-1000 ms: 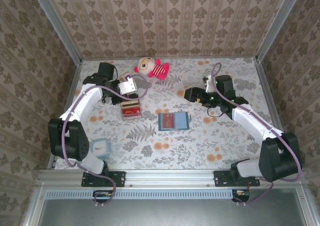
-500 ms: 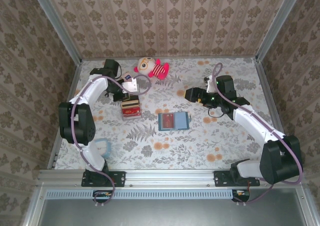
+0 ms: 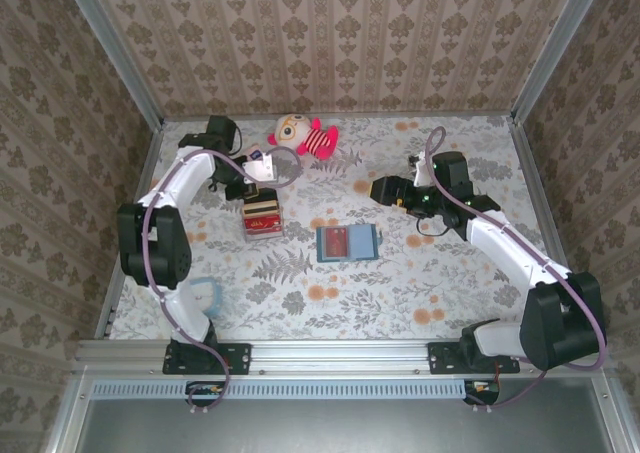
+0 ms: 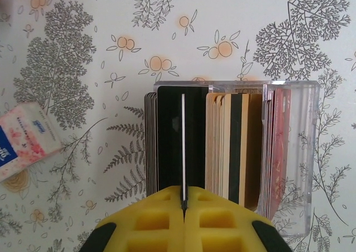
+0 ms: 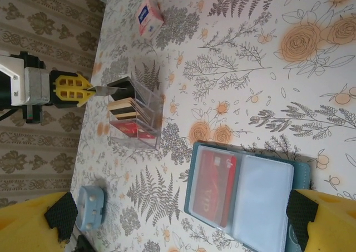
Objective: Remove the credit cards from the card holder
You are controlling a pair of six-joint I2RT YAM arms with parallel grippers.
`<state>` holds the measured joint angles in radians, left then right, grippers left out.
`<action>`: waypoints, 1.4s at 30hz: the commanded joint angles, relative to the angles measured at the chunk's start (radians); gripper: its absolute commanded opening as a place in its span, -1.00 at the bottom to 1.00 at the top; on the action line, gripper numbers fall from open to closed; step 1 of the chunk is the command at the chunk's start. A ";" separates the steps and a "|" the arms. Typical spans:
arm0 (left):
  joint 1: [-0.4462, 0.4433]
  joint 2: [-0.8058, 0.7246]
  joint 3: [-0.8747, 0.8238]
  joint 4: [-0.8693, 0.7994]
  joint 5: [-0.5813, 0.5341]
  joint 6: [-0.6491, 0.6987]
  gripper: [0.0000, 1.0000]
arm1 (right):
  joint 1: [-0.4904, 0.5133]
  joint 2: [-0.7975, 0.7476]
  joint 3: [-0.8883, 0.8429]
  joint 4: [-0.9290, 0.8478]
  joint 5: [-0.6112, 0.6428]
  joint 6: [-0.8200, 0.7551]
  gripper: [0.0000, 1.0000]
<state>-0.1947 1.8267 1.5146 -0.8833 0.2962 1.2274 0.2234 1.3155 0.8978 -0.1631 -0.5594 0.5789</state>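
Cards are standing on edge in the clear box (image 4: 305,152), packed side by side: black ones at one end, tan ones in the middle, reddish ones at the other end (too tightly stacked for a count). One such box is sitting on the flowered table (image 3: 430,293), left of centre. One card holder (image 3: 347,243) is lying open and flat near the middle, well apart from the box. Its left pocket is showing one red card (image 5: 214,182); the right pocket is looking pale, and I cannot tell whether anything is inside.

The left gripper (image 4: 183,204) is pinching one thin card (image 4: 183,141) between its closed yellow fingers, with the card's far end over the black cards. Whether it is touching them I cannot tell. The right gripper (image 3: 384,188) is hovering beyond the card holder with its fingers spread wide, holding nothing.

One white-and-pink packet (image 4: 25,143) is lying near the box. One pink plush toy (image 3: 302,135) is resting by the far edge. One small pale-blue object (image 5: 92,206) is sitting close to the left arm's base.
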 commanded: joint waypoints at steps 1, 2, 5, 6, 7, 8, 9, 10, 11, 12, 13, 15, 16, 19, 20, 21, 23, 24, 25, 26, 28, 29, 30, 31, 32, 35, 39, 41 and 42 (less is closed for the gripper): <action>0.009 0.019 0.018 -0.001 0.004 0.005 -0.88 | -0.004 -0.027 0.009 -0.024 0.015 0.004 1.00; 0.009 0.021 0.019 0.003 0.003 0.002 -0.84 | -0.004 -0.029 0.007 -0.024 0.015 0.004 1.00; 0.009 0.025 0.019 0.006 -0.001 -0.005 -0.71 | -0.004 -0.029 0.004 -0.024 0.015 0.004 1.00; 0.009 0.026 0.020 0.008 -0.006 -0.007 -0.63 | -0.004 -0.030 0.004 -0.023 0.014 0.004 1.00; 0.009 0.029 0.020 0.014 -0.011 -0.017 -0.49 | -0.005 -0.031 0.003 -0.024 0.013 0.004 1.00; 0.009 0.031 0.022 0.028 -0.018 -0.034 -0.36 | -0.004 -0.031 0.004 -0.023 0.013 0.004 1.00; 0.009 0.032 0.027 0.037 -0.021 -0.055 -0.28 | -0.005 -0.031 0.004 -0.024 0.015 0.004 1.00; 0.009 0.034 0.030 0.041 -0.022 -0.065 -0.23 | -0.004 -0.030 0.003 -0.024 0.015 0.003 1.00; 0.009 0.032 0.032 0.044 -0.020 -0.070 -0.19 | -0.004 -0.030 0.003 -0.024 0.015 0.003 1.00; 0.009 0.029 0.034 0.047 -0.016 -0.074 -0.16 | -0.004 -0.029 0.003 -0.024 0.014 0.004 1.00; 0.009 0.024 0.036 0.051 -0.008 -0.079 -0.14 | -0.004 -0.027 0.005 -0.023 0.013 0.004 1.00; 0.008 0.007 0.036 0.063 0.015 -0.091 -0.12 | -0.005 -0.026 0.005 -0.024 0.012 0.004 1.00; 0.009 -0.004 0.034 0.071 0.026 -0.099 -0.10 | -0.004 -0.026 0.003 -0.025 0.012 0.004 1.00; 0.003 -0.055 0.018 0.129 0.056 -0.163 -0.03 | -0.004 -0.022 0.001 -0.025 0.012 0.001 1.00; -0.001 -0.078 0.004 0.159 0.063 -0.198 -0.01 | -0.004 -0.016 0.000 -0.028 0.012 0.001 1.00; -0.007 -0.103 -0.011 0.196 0.066 -0.240 0.03 | -0.001 -0.009 0.004 -0.035 0.012 -0.003 1.00; -0.020 -0.160 -0.059 0.279 0.060 -0.332 0.10 | 0.015 0.012 0.015 -0.063 0.033 -0.013 1.00; -0.030 -0.192 -0.089 0.332 0.058 -0.382 0.14 | 0.028 0.028 0.026 -0.082 0.050 -0.020 1.00; -0.039 -0.220 -0.123 0.378 0.056 -0.428 0.16 | 0.041 0.040 0.033 -0.094 0.065 -0.024 1.00; -0.048 -0.252 -0.160 0.428 0.054 -0.478 0.25 | 0.059 0.054 0.042 -0.101 0.076 -0.026 0.99; -0.068 -0.310 -0.229 0.507 0.062 -0.561 0.40 | 0.093 0.083 0.053 -0.112 0.095 -0.025 0.97; -0.084 -0.338 -0.254 0.517 0.087 -0.595 0.54 | 0.111 0.111 0.059 -0.115 0.105 -0.021 0.96; -0.107 -0.360 -0.275 0.519 0.107 -0.617 0.71 | 0.128 0.128 0.064 -0.116 0.108 -0.014 0.94; -0.128 -0.376 -0.291 0.525 0.107 -0.642 0.74 | 0.144 0.144 0.067 -0.111 0.108 -0.006 0.93; -0.153 -0.394 -0.307 0.531 0.094 -0.674 0.75 | 0.160 0.161 0.070 -0.106 0.108 0.006 0.90; -0.220 -0.428 -0.345 0.561 0.062 -0.790 0.94 | 0.196 0.218 0.079 -0.087 0.099 0.045 0.77; -0.303 -0.469 -0.440 0.721 -0.010 -1.062 0.98 | 0.239 0.303 0.118 -0.100 0.089 0.082 0.42; -0.320 -0.476 -0.469 0.759 -0.035 -1.210 1.00 | 0.267 0.329 0.136 -0.114 0.105 0.088 0.32; -0.333 -0.480 -0.481 0.763 -0.079 -1.282 1.00 | 0.285 0.340 0.146 -0.125 0.126 0.087 0.29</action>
<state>-0.5098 1.3769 1.0630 -0.2241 0.3004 0.2413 0.4744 1.6310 0.9993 -0.2462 -0.4702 0.6407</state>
